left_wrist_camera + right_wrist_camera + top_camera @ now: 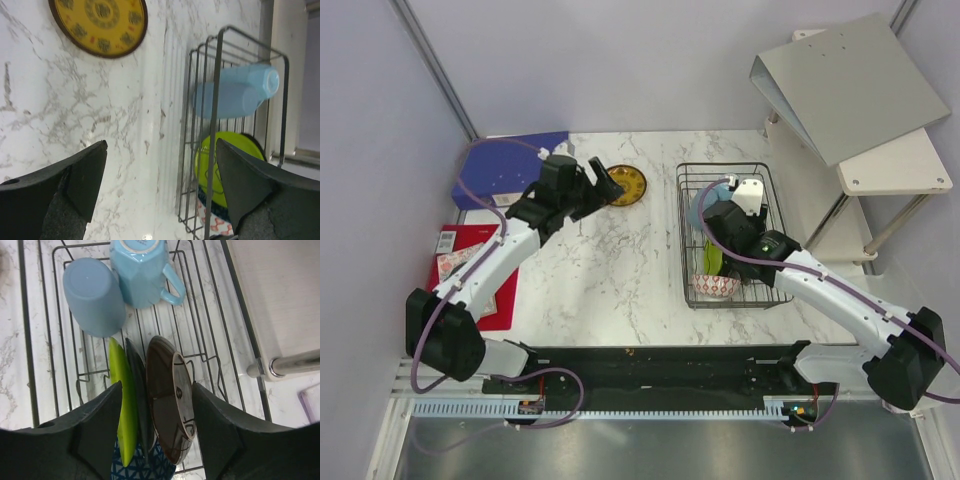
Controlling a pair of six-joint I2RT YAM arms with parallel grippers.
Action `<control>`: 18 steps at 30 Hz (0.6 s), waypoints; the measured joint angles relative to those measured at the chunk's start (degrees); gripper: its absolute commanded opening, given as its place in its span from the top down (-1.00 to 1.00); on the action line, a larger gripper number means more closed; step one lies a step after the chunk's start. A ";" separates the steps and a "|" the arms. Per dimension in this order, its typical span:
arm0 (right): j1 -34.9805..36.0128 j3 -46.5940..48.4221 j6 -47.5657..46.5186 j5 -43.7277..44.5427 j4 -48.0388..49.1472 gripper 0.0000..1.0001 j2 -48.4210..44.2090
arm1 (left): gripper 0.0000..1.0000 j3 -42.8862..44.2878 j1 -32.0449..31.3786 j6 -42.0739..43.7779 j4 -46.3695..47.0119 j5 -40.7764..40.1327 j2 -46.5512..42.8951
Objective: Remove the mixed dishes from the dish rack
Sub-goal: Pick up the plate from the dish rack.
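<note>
The black wire dish rack (682, 230) stands right of centre. In the right wrist view it (200, 315) holds two light blue cups (95, 295) (145, 270) at the far end. A lime green plate (122, 405), a black plate (140, 400) and a brown plate (170, 400) stand on edge above a blue patterned bowl (142, 470). My right gripper (156, 387) is open, its jaws on either side of these three plates. A red-and-white bowl (715, 287) sits at the rack's near end. A yellow-brown patterned plate (625, 185) lies on the table. My left gripper (605, 185) is open and empty beside it.
A blue ring binder (510, 165) lies at the back left and a red packet (470, 265) by the left edge. A white shelf (895, 165) with a grey binder (850, 85) stands right of the rack. The left wrist view shows the rack's side (215, 125).
</note>
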 measured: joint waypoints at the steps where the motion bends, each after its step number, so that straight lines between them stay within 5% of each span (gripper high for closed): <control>1: 0.00 -0.15 0.46 0.22 -0.52 -0.22 0.11 | -0.91 -1.18 -1.51 0.02 0.04 -0.96 -0.83; 7: 0.00 -1.46 1.95 0.79 -2.43 -0.03 -0.70 | -0.89 -7.13 -9.51 0.09 -0.17 -6.10 -5.14; 18: 0.00 -1.53 2.36 0.33 -10.10 0.24 -5.88 | -0.89 -11.54 -11.06 0.20 -0.09 -9.81 -7.41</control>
